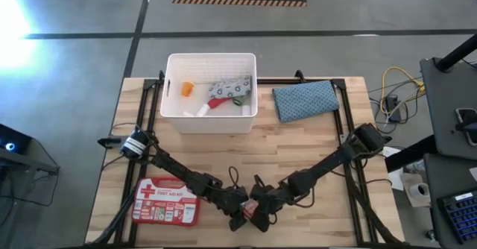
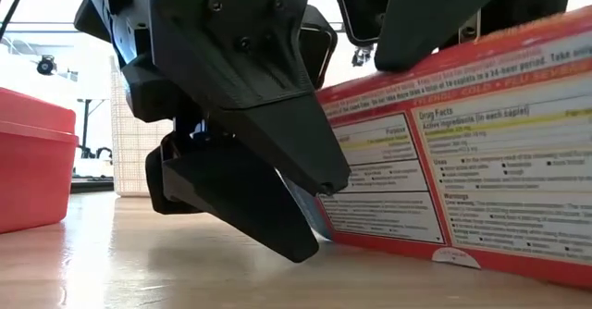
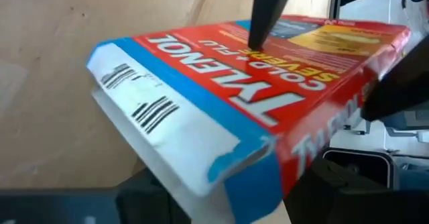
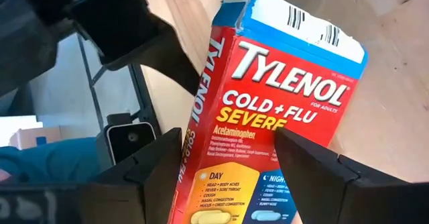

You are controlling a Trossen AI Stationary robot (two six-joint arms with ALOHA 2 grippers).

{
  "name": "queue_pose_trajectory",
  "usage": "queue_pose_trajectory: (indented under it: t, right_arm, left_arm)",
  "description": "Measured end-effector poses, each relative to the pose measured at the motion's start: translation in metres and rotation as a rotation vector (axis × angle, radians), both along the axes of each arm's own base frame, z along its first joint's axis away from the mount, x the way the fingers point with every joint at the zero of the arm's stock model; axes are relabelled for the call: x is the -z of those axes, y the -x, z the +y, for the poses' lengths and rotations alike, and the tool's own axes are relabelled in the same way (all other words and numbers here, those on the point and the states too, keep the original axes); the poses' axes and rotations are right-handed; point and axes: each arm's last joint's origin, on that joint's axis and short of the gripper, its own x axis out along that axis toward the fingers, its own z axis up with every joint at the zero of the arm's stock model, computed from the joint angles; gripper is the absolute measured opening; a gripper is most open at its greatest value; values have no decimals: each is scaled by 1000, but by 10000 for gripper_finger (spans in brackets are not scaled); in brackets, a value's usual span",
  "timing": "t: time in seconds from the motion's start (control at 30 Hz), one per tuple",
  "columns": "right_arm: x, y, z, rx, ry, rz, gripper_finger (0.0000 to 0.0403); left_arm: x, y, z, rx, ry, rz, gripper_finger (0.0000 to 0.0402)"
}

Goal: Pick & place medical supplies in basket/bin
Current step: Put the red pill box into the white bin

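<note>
**Tylenol box held at the counter's near edge**

The red Tylenol box [image 4: 268, 117] sits low in the high view's centre, clamped between the left end effector's [image 4: 228, 167] fingers and tilted above the wooden counter [image 1: 313, 141]. The right end effector hangs just beside it; I cannot tell its opening. The red first-aid case [image 1: 165, 202] lies lower left, the white bin [image 1: 212, 120] upper centre. Grey floor surrounds the counter.
</note>
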Motion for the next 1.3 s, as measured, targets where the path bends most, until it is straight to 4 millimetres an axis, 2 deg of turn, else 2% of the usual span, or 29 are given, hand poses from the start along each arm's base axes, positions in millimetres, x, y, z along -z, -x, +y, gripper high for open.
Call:
queue_pose_trajectory:
  t: [0.27, 0.4, 0.57, 0.93, 1.2, 1.3]
  right_arm:
    - [0, 0, 0, -6, 4, 1, 227]
    - [1, 1, 0, -10, 11, 12, 215]
    - [1, 2, 1, -25, 16, 11, 170]
    - [-12, 6, -2, -31, 26, -10, 23]
    - [-16, 8, -3, -36, 39, -5, 12]
    - [-21, 10, -5, -35, 50, -15, 11]
  left_arm:
    - [0, -1, 2, -6, -1, 1, 164]
    - [0, -1, 2, -5, 0, 1, 164]
    - [0, -1, 2, -5, 0, 0, 164]
    - [-5, -4, 0, -7, 9, -9, 164]
    - [-8, 3, 4, 3, -36, 37, 164]
    - [-17, 9, 7, -24, -96, 44, 164]
